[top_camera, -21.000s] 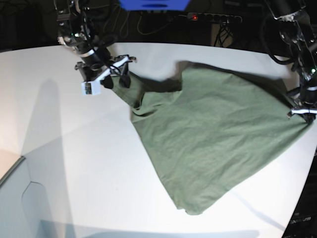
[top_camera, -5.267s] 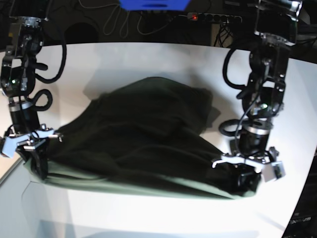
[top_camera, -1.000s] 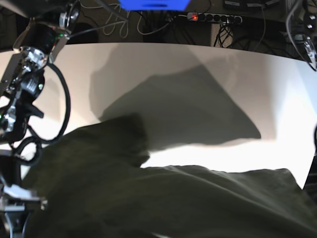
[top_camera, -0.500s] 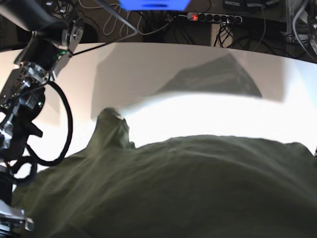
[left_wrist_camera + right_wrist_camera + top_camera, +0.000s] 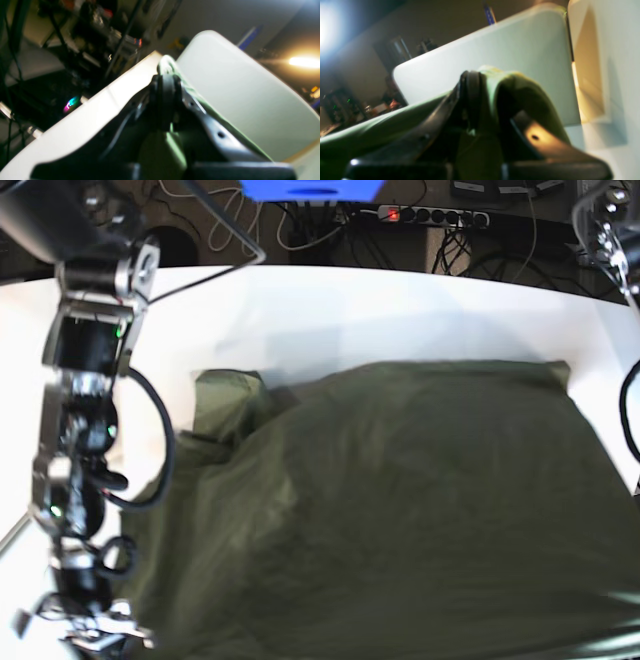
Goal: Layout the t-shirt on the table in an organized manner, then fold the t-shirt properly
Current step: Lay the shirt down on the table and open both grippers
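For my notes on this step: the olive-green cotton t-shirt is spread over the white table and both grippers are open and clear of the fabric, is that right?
Not quite. The olive-green cotton t-shirt is spread over the white table, but both grippers are shut on its fabric: the wrist views show the left gripper and the right gripper each pinching green cloth.

No text, label or number can be read anywhere.

Your wrist views are soft and blurred with lamp glare flaring in their upper corners, while the base view is sharper, its table (image 5: 400, 310) brightly lit.
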Robot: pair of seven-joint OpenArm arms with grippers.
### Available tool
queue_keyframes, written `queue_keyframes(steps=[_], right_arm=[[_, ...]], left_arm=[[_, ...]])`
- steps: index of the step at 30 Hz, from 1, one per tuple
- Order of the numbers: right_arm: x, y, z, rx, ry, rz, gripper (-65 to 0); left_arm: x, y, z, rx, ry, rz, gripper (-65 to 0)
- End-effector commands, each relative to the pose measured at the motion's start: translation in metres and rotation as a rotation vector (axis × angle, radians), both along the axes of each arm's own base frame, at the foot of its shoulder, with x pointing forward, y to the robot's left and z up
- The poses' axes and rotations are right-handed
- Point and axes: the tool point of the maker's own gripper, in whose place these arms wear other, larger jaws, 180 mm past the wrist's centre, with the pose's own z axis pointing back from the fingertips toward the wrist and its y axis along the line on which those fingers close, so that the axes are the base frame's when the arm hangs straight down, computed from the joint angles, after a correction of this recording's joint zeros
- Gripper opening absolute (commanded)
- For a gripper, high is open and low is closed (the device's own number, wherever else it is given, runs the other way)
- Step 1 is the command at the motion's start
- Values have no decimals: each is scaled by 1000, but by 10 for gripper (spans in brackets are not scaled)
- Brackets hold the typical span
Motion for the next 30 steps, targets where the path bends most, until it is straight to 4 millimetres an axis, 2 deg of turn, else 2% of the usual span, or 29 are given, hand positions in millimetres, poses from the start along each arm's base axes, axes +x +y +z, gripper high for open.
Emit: queue_keyframes(steps=[1, 4, 8, 11, 14, 15, 17, 19, 23, 26, 30], right_arm=[[10, -5, 19, 11, -45, -11, -650], [40, -4, -20, 32, 80, 1, -650], [65, -4, -56, 65, 202, 5, -650], [79, -6, -70, 90, 264, 3, -650], [84, -14, -84, 87, 317, -5, -644], [85, -11, -90, 78, 338, 1, -617], [87, -10, -101, 42, 379, 11, -528], [87, -8, -112, -1, 412, 23, -435], [84, -11, -116, -35, 419, 23, -239], [75, -19, -133, -36, 447, 11, -163], [58, -26, -166, -43, 507, 3, -145]], left_arm=[[3, 14, 18, 11, -47, 42, -648], [27, 21, -19, -52, 46, 50, -648], [55, 19, -57, -111, 122, 63, -648], [74, 14, -76, -107, 151, 83, -648], [87, 11, -92, -78, 184, 103, -644], [89, 10, -100, -75, 207, 105, -640], [93, 13, -112, -88, 248, 114, -586], [93, 16, -123, -99, 277, 124, -499], [97, 3, -133, -118, 290, 109, -303], [95, 0, -141, -126, 302, 106, -280], [80, -7, -160, -108, 329, 91, -280]])
